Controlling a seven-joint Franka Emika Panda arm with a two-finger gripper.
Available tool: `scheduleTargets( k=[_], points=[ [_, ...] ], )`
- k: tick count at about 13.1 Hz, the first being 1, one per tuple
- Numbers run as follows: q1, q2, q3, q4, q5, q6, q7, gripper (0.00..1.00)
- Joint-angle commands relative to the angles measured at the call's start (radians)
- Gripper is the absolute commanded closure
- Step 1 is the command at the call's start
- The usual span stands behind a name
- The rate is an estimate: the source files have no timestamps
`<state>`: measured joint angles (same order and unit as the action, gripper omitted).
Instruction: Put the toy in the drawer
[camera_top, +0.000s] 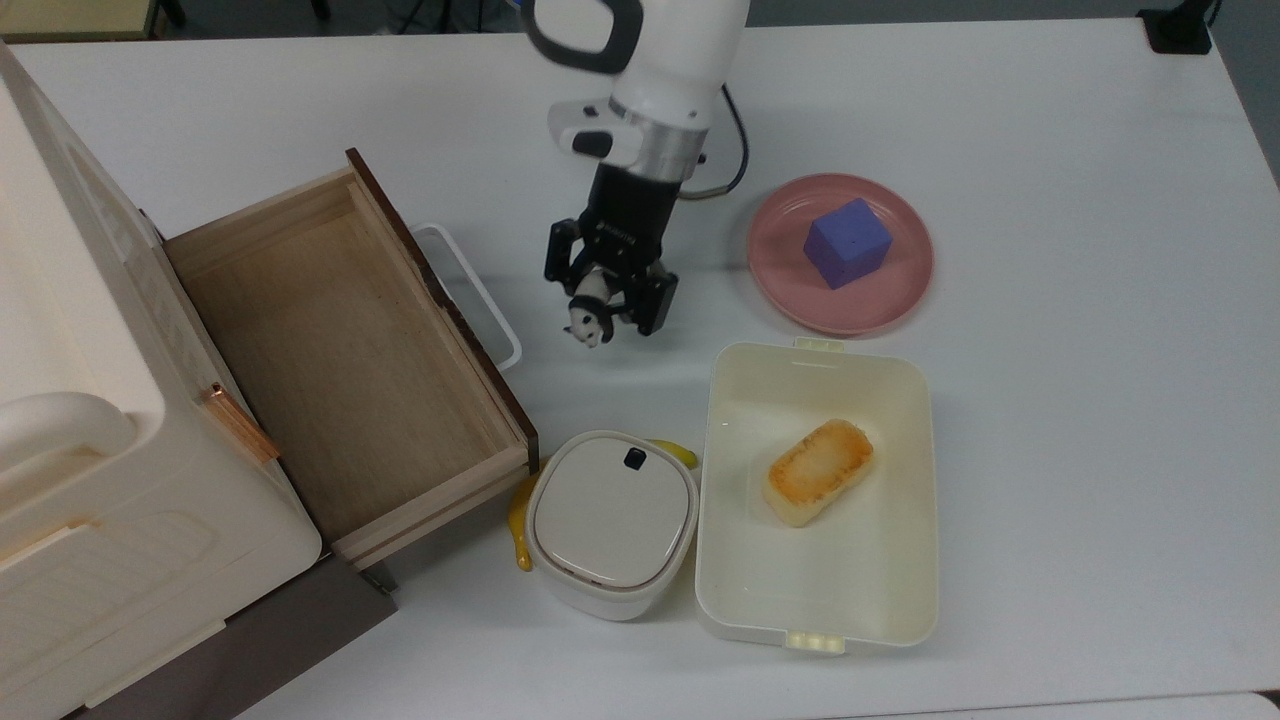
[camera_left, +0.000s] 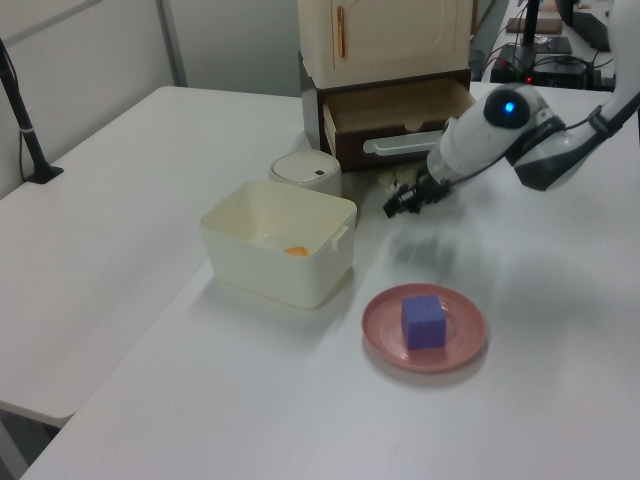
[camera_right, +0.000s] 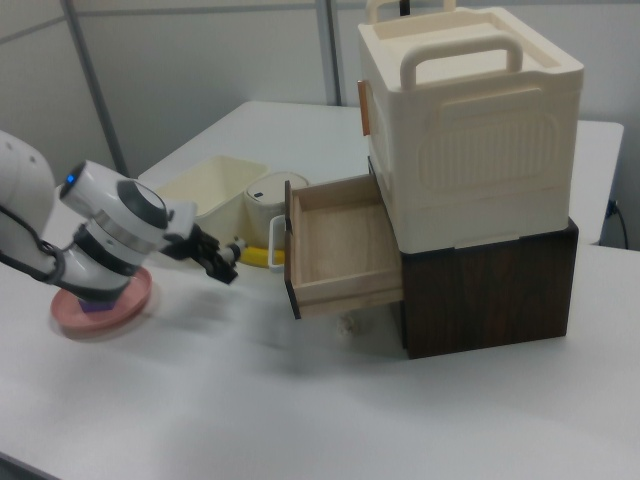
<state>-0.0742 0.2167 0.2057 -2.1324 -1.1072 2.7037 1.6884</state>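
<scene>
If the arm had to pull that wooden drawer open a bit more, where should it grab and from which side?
Grip the white loop handle on the drawer front, coming from the top view's right, the open table side. It stands off the dark panel, leaving a gap for one finger. The gripper is currently shut on the toy, so that goes first.
</scene>
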Motion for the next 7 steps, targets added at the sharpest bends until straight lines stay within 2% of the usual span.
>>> scheduleTargets(
  k=[1,3,6,7],
  points=[
    [0.010,-0.073,0.018,-0.023,0.058,0.021,-0.015,1.00],
    [0.045,-0.069,0.009,-0.020,0.064,0.013,-0.010,1.00],
    [0.068,-0.066,0.009,-0.017,0.134,-0.012,-0.100,1.00],
    [0.079,-0.065,0.006,0.002,0.235,-0.024,-0.178,1.00]
  ],
)
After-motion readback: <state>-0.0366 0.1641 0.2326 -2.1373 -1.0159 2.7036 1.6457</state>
